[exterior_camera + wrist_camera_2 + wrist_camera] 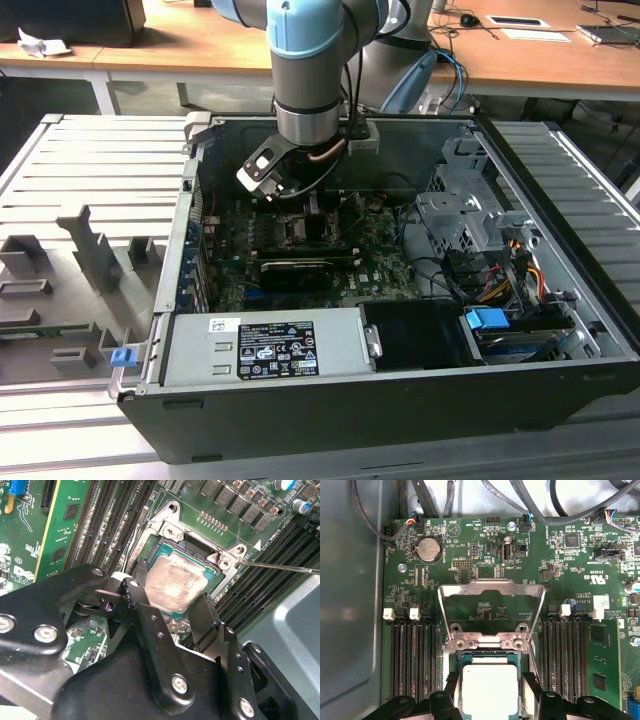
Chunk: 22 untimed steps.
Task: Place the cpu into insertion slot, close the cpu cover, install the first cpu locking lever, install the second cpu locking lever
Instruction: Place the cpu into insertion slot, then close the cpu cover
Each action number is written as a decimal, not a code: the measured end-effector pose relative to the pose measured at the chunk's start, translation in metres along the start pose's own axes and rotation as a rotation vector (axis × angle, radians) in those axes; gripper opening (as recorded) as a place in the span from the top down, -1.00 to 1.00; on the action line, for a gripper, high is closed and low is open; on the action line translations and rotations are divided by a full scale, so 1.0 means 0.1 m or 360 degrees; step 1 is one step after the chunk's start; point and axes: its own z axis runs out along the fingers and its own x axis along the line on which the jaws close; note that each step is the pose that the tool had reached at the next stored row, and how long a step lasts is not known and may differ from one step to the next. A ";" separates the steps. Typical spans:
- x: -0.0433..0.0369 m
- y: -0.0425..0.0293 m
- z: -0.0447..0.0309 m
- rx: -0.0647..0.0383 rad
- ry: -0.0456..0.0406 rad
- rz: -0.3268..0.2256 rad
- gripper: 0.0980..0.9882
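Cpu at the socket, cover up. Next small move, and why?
Probably lower straight down a little, no sideways shift: the gripper is open around the cpu, squarely over the insertion slot, and the cpu cover stands flipped open.

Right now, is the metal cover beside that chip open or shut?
Open. The cpu cover is swung back off the insertion slot, green board shows through its window, and the cpu lies bare.

Grey ribbed bench (90, 160), wooden desks (200, 45) beyond
The bench is spread on both sides; the desks are ranged far behind
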 end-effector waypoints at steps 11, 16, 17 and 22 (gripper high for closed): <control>0.003 0.025 -0.134 0.0023 -0.0026 -0.0002 0.98; 0.004 0.028 -0.168 0.0024 -0.0026 -0.0002 0.98; 0.005 0.029 -0.169 0.0024 -0.0026 -0.0002 0.98; 0.003 0.070 -0.167 0.0027 -0.0028 -0.0002 0.98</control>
